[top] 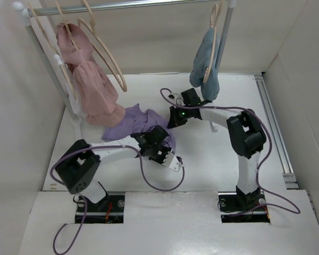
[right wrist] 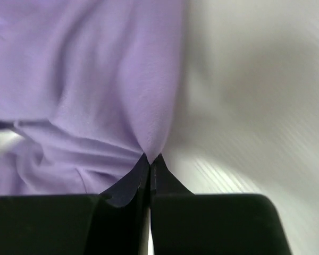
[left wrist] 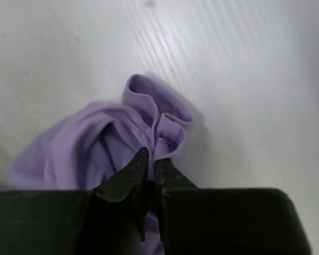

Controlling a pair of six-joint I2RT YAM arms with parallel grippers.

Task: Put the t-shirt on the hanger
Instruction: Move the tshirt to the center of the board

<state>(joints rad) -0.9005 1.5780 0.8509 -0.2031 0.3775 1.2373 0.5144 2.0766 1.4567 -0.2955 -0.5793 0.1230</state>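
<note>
Arms (top: 114,151) bend inward, left gripper (left wrist: 151,157) and right gripper (right wrist: 150,158) pinching t-shirt (top: 130,123)

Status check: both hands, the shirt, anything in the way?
Left hand shut on t-shirt hem. Right hand shut on its fabric. T-shirt bunched on table, not on hanger. Pink garment hangs close beside hanger.

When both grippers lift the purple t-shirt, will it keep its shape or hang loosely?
Probably floppy: the t-shirt lies crumpled in folds, bunching where the left gripper pinches it. Likely light: the right gripper tents it by a thin pinch.
</note>
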